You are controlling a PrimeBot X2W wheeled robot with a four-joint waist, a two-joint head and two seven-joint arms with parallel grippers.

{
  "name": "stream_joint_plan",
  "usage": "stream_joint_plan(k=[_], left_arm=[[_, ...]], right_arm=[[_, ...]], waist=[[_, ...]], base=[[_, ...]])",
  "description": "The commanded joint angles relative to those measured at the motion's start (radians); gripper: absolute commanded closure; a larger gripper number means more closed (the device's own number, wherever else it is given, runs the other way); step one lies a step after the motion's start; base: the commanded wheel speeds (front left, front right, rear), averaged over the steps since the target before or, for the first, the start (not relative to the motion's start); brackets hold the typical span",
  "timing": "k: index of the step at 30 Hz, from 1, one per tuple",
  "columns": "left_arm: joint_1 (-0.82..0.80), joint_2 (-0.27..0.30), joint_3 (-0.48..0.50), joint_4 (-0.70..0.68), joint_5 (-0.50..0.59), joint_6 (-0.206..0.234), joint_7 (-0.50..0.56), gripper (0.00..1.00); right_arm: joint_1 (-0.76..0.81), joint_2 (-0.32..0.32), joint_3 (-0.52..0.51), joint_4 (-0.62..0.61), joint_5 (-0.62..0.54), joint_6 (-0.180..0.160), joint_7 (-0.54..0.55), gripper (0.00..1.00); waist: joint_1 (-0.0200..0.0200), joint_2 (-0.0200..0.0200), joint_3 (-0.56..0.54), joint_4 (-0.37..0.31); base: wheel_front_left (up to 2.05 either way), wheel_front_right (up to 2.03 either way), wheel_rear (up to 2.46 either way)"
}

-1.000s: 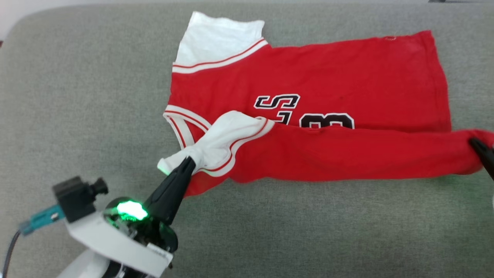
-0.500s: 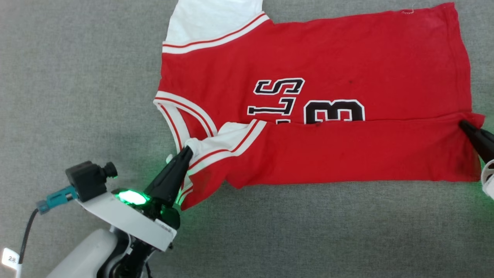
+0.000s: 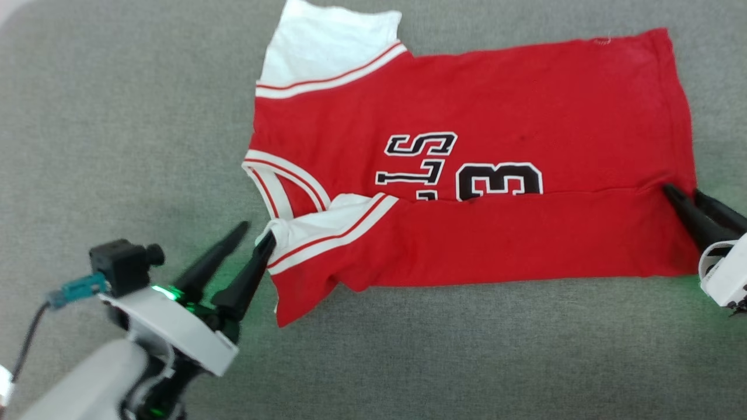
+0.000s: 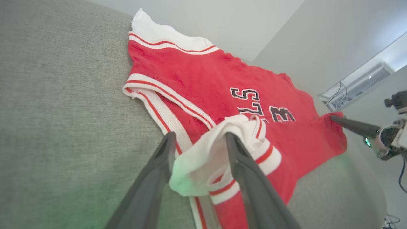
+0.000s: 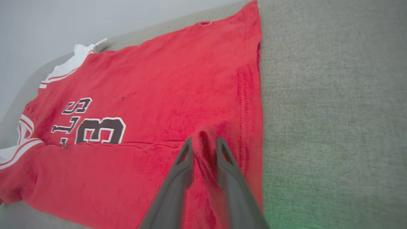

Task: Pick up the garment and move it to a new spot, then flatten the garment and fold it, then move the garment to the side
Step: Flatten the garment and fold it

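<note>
On the left, the left gripper (image 3: 258,230) lets go: a moment ago it pinched the white sleeve (image 3: 318,224), and now its jaws stand wide apart with the sleeve lying loose between them (the fold is down, we judge). Across the middle, the garment (image 3: 467,116) lies flat on the grey surface (image 3: 117,116), near edge doubled over the lower half of the number (image 3: 499,181). On the right, the right gripper (image 3: 683,191) has fingers slightly parted around a ridge of hem; gripping or releasing, we cannot tell.
</note>
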Motion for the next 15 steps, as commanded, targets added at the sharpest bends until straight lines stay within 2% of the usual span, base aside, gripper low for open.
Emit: stream_joint_plan(k=[1, 5, 11, 15], left_arm=[[-0.029, 0.045, -0.020, 0.016, 0.024, 0.001, 0.022, 0.00], [-0.080, 0.122, -0.045, 0.032, 0.040, 0.006, 0.123, 0.00], [-0.176, 0.206, -0.081, -0.045, 0.046, 0.081, 0.374, 0.00], [-0.202, 0.232, -0.106, -0.112, 0.000, 0.124, 0.526, 0.00]], right_arm=[[-0.005, 0.002, 0.008, 0.002, 0.007, -0.001, -0.018, 0.00], [-0.007, 0.005, 0.014, 0.004, 0.014, -0.001, -0.043, 0.00], [0.014, 0.010, 0.005, -0.005, 0.022, -0.001, -0.063, 0.00], [0.019, 0.013, 0.000, -0.011, 0.024, -0.001, -0.063, 0.00]], waist=[[0.0000, 0.0000, -0.053, 0.001], [0.0000, 0.0000, -0.106, 0.007], [0.0000, 0.0000, -0.161, 0.018], [0.0000, 0.0000, -0.168, 0.017]], base=[[0.00, 0.00, 0.00], [0.00, 0.00, 0.00], [0.00, 0.00, 0.00], [0.00, 0.00, 0.00]])
